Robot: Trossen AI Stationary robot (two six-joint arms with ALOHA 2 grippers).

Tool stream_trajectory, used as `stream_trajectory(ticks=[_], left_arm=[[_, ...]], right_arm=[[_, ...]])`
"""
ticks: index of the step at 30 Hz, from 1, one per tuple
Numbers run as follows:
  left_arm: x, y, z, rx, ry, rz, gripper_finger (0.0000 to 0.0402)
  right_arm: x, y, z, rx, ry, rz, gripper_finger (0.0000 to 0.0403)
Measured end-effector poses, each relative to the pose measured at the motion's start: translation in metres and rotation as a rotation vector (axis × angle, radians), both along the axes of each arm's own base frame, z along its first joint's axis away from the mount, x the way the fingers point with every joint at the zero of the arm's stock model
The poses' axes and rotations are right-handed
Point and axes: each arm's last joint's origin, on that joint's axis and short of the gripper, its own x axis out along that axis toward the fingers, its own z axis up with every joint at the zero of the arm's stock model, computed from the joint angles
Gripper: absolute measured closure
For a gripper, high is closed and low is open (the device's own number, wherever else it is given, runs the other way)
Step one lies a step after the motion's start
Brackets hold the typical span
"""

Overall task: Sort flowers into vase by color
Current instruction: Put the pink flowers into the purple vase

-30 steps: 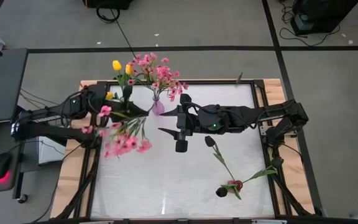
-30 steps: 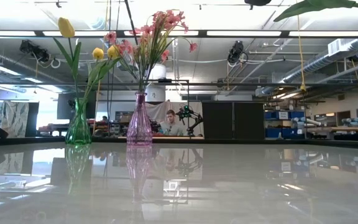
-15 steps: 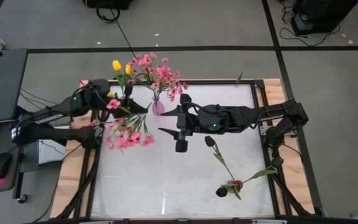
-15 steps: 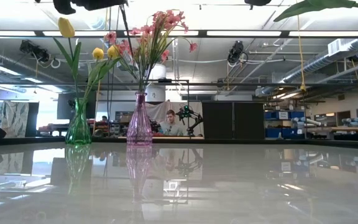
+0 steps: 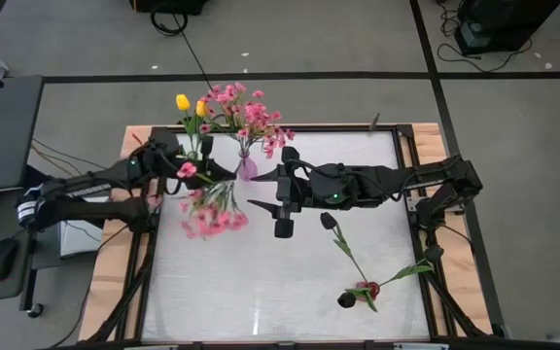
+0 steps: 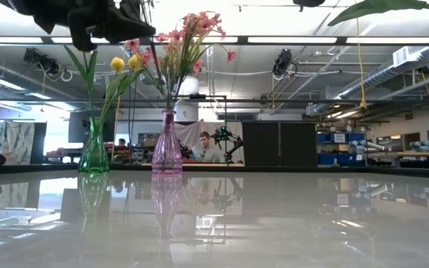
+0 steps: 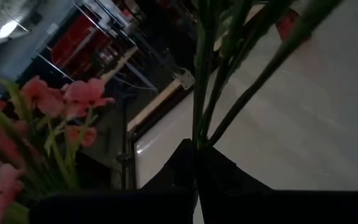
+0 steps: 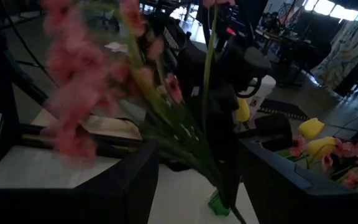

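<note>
Beside the pink vase [image 5: 247,167], the left gripper [image 5: 224,173] is clamped on a pink flower spray [image 5: 212,211] above the table [image 5: 280,282], while the right gripper [image 5: 265,205] waits open nearby.

The high view looks straight down on the white-topped desk [image 5: 261,282]. The low view looks level across it; both share the slim pink glass vase [image 6: 167,145]. Wrist views sit close among stems.
</note>
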Motion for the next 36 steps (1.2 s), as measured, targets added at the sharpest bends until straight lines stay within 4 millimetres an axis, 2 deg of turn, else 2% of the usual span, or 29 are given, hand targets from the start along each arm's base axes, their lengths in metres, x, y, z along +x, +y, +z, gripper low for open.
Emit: stream_trajectory(ticks=[4,18,36], left_arm=[[0.0,0.003,-0.008,0.008,-0.028,0.018,0.0393],[-0.003,0.019,-0.008,0.013,-0.037,0.125,0.0393],[0.009,0.028,-0.013,-0.065,-0.052,0.095,0.0393]], right_arm=[[0.0,0.0,0.0,0.0,0.0,0.0,0.0176],[0.0,0.0,0.0,0.0,0.0,0.0,0.0176],[0.0,0.0,0.0,0.0,0.001,0.0,0.0176]])
